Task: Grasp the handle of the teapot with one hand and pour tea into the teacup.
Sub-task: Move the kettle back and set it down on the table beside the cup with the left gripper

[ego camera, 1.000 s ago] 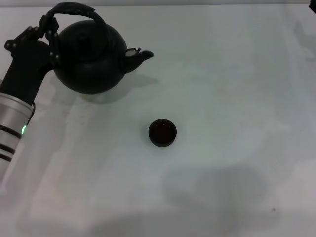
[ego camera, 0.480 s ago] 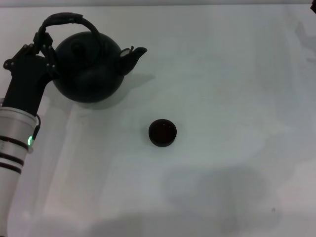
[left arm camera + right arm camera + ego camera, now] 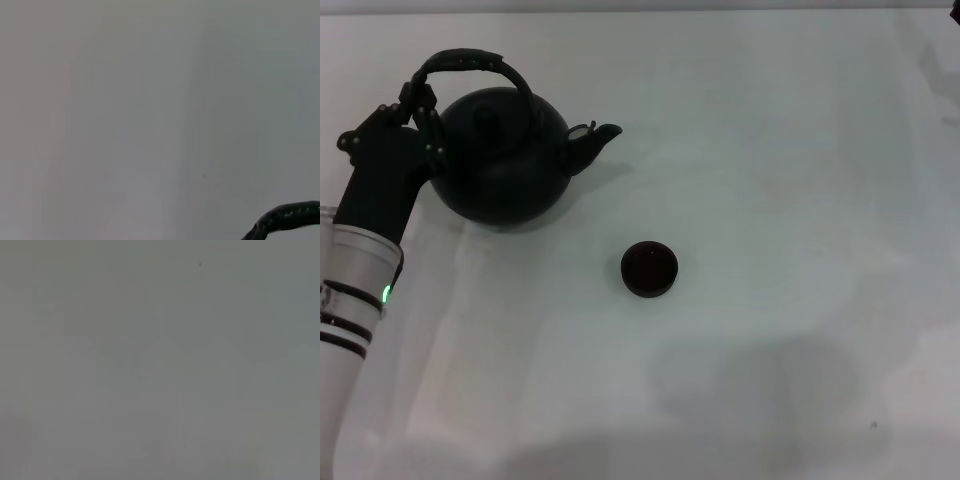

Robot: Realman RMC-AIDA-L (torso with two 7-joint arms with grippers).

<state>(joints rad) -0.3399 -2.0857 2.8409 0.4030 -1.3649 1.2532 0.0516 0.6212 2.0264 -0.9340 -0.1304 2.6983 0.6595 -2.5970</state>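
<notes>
We see the left pincer (image 3: 420,120) clenched on the handle (image 3: 470,62) of the teapot (image 3: 505,155), spout facing the teacup (image 3: 649,269) on the worktop (image 3: 790,200).

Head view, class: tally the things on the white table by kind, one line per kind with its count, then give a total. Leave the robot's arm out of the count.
Teapot, black, its handle at the left pincer: 1
Teacup, dark, standing apart from the teapot: 1
Total: 2

Handle (image 3: 287,219) cut off by edge of left wrist view
</notes>
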